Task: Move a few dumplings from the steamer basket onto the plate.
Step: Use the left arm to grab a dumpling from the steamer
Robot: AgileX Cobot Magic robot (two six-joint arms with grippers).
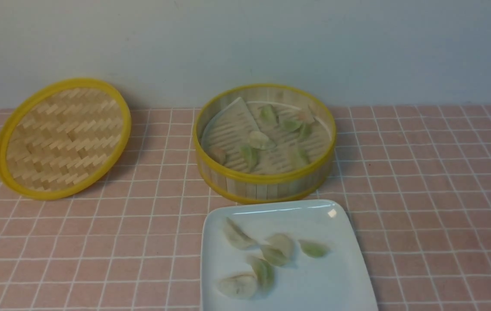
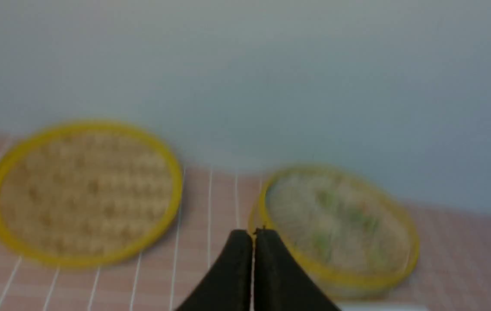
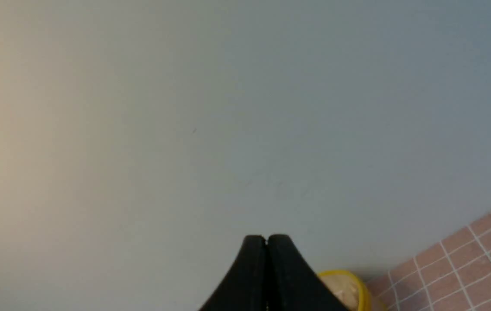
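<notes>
The steamer basket [image 1: 267, 179] stands at the table's middle back, with several pale green dumplings [image 1: 249, 154] on its ridged liner. The white plate [image 1: 340, 280] lies in front of it and holds several dumplings [image 1: 273, 255]. Neither arm shows in the front view. My left gripper [image 2: 253, 233] is shut and empty, held back from the table, with the basket [image 2: 357, 276] blurred beyond it. My right gripper [image 3: 266, 237] is shut and empty, facing the wall, with a yellow rim [image 3: 359, 287] beside its fingers.
The flat woven bamboo lid [image 1: 61, 138] leans against the wall at the back left; it also shows in the left wrist view [image 2: 83, 194]. A pink tiled cloth [image 1: 435, 194] covers the table. A pale wall [image 1: 245, 43] rises right behind.
</notes>
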